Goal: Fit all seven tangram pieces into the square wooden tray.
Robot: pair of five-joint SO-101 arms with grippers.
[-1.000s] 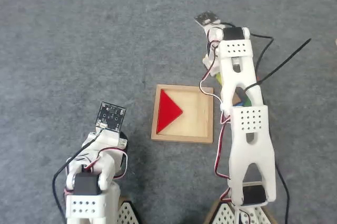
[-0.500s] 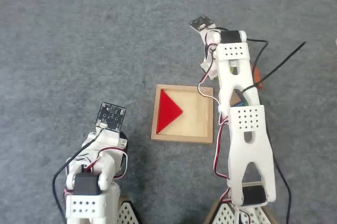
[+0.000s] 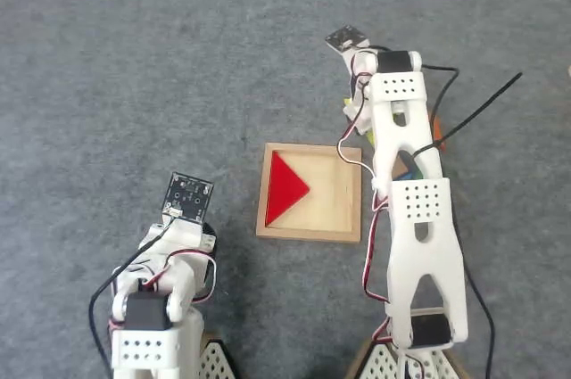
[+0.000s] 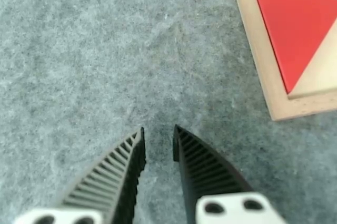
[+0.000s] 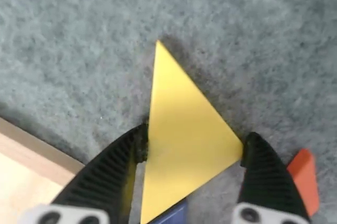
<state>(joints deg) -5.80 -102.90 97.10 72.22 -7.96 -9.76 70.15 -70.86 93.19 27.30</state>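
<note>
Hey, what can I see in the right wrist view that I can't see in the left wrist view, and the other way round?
Right wrist, not left: a yellow triangle gripped by the right gripper, with an orange piece and a blue piece near it. Left wrist, not right: the red triangle lying in the wooden tray, and the left gripper slightly open over the grey carpet. Both: part of the tray's rim and the carpet.
</note>
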